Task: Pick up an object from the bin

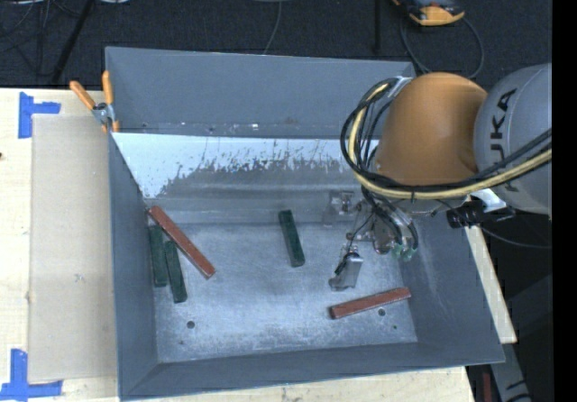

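My gripper (345, 270) hangs in the right half of the bin, under the orange cover, its tip just above the floor. A reddish-brown flat stick (370, 303) lies just below and to the right of it, apart from it. A dark green stick (291, 237) lies to its left near the bin's middle. Nothing shows between the fingers.
At the bin's left side a longer reddish-brown stick (181, 242) lies slanted across two dark green sticks (166, 263). The arm with its cables comes in from the right over the bin's right wall.
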Controlling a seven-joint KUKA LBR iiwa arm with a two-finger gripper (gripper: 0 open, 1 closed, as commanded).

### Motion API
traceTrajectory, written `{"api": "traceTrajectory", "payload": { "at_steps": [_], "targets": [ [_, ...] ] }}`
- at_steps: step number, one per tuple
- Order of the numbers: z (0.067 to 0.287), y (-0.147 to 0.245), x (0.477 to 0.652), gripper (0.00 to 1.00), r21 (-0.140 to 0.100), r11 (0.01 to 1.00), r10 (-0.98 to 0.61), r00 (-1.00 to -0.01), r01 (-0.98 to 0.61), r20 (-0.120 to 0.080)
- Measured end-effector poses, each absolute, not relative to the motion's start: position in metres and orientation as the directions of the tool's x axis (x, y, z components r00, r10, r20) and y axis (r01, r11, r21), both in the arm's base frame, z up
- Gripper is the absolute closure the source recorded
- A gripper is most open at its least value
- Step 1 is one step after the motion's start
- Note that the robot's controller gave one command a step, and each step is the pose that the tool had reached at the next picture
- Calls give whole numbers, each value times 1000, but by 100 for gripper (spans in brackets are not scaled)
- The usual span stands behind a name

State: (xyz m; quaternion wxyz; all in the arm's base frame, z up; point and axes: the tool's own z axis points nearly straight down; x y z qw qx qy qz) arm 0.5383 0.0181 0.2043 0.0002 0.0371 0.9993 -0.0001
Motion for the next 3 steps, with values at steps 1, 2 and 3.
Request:
{"api": "traceTrajectory", "payload": {
  "at_steps": [1, 2, 3],
  "targets": [
    [71, -37, 542, 0, 0, 1000, 3, -1000, 3, 8],
    [70, -111, 507, 0, 0, 866, -500, -866, -500, 1],
    [71, -110, 507, 100, 2, 867, -498, -867, -498, 2]
  ]
}}
